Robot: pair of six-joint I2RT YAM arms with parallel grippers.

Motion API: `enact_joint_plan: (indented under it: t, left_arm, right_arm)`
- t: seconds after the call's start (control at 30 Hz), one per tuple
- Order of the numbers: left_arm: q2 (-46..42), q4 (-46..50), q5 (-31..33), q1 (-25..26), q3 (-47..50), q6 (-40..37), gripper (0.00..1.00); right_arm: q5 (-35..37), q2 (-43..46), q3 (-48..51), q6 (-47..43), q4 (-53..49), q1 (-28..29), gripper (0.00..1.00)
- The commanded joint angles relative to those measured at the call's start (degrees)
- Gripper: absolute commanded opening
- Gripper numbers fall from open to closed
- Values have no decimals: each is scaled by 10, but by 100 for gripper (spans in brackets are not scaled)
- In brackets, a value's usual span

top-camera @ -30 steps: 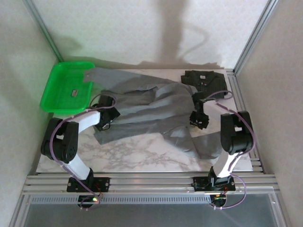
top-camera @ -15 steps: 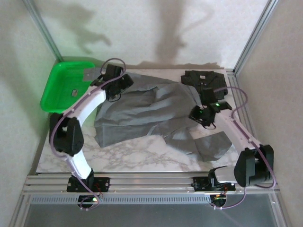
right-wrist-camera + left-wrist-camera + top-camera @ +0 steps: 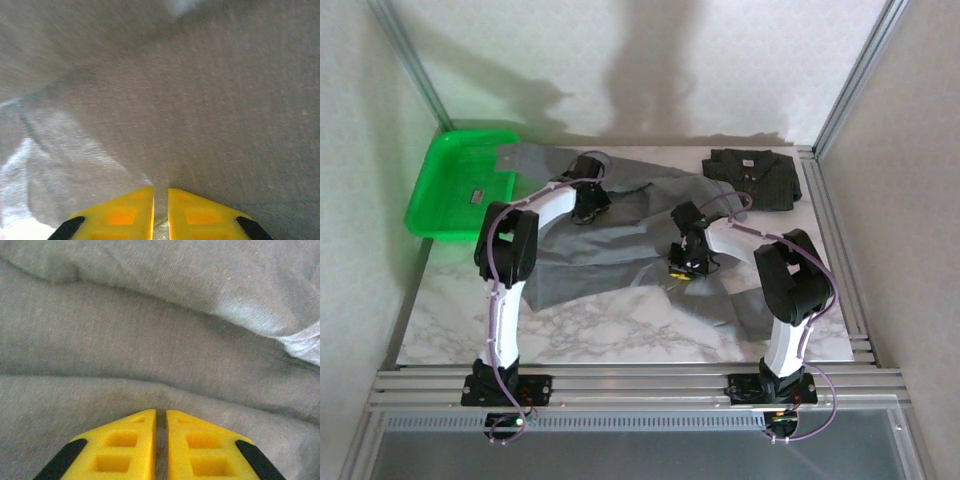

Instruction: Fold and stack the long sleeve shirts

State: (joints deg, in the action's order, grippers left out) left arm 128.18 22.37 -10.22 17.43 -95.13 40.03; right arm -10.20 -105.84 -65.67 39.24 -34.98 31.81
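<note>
On the grey shirt [image 3: 620,240], both grippers [image 3: 161,411] [image 3: 160,189] seem clamped.

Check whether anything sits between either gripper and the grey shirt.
Nothing visible does. The left gripper and the right gripper both rest straight on the grey shirt, jaws nearly together on its cloth. The charcoal shirt and the green tray lie apart from both grippers.

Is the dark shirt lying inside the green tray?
No, the dark shirt lies folded on the table's far right corner, well apart from the green tray.
</note>
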Motion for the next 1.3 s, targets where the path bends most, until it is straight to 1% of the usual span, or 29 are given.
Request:
enact_joint_plan:
  t: [0.0, 0.07, 0.17, 0.33, 0.4, 0.47, 0.5, 0.53, 0.6, 0.63, 0.7, 0.8, 0.9, 1.0, 1.07, 1.17, 1.27]
  left_arm:
    - [41, 3, 23, -2, 2, -21, 11]
    - [57, 1, 36, -7, -10, -29, 9]
    - [77, -4, 38, -18, -30, -38, 8]
    - [116, 9, 47, -21, -80, -61, 4]
    - [113, 0, 47, -23, -86, -67, 4]
    - [104, -5, 29, -22, -97, -70, 8]
    - [92, -9, 11, -21, -100, -69, 12]
    - [74, -10, 7, -17, -99, -69, 22]
    - [29, -12, 12, -9, -89, -61, 51]
    - [4, -12, 10, -6, -83, -50, 60]
    - [-38, -4, 6, -3, -77, -31, 70]
    - [-101, 34, 31, -1, -75, -9, 78]
    - [-174, 41, 44, -1, -22, 19, 89]
    - [-231, 53, 53, -2, 52, 27, 90]
    - [-264, 40, 60, -5, 119, 34, 90]
    - [-305, -26, 48, -15, 234, 53, 90]
    - [-319, -78, 69, -20, 316, 65, 91]
  right_arm:
    - [34, 20, 26, 5, -40, 8, 14]
    - [41, 28, 47, 3, -55, 10, 13]
    - [43, 47, 72, 4, -72, 12, 13]
    - [13, 93, 108, 10, -92, 16, 13]
    - [-4, 98, 115, 9, -103, 20, 13]
    - [-13, 102, 111, 4, -117, 24, 15]
    - [-12, 109, 105, 2, -121, 25, 17]
    - [-9, 118, 95, 0, -126, 25, 21]
    - [6, 131, 58, -10, -144, 24, 27]
    - [16, 137, 30, -17, -159, 24, 28]
    - [32, 141, -30, -32, -193, 21, 31]
    - [53, 142, -122, -53, -226, 3, 35]
    - [83, 124, -182, -70, -220, -36, 38]
    - [91, 80, -199, -77, -171, -90, 38]
    - [82, 44, -201, -77, -128, -122, 38]
    - [73, -20, -218, -79, -83, -151, 37]
    - [78, -77, -244, -81, -62, -163, 37]
